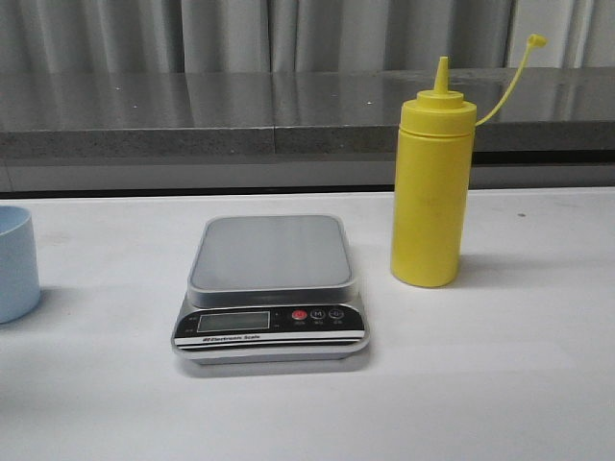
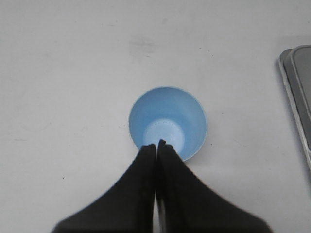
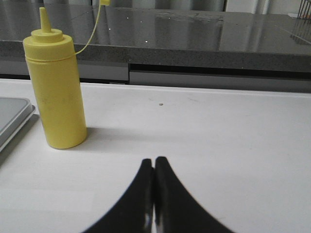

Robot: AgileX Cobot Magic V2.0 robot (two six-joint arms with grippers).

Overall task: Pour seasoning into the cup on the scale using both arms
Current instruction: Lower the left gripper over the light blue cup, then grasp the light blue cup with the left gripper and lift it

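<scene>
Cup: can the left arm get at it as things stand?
Probably yes. The left gripper hangs right over the cup with nothing between them, but its jaws are shut and must open first.

Front view low, level, near scale; left wrist looks straight down — right wrist level; both catch scale edge.

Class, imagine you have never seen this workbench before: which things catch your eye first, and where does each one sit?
The tall yellow seasoning bottle stands upright on the white table, right of the scale, its cap dangling open on a thin tether. The silver scale sits in the middle with a bare platform. The light blue cup stands at the far left edge, directly below the shut left gripper.
</scene>
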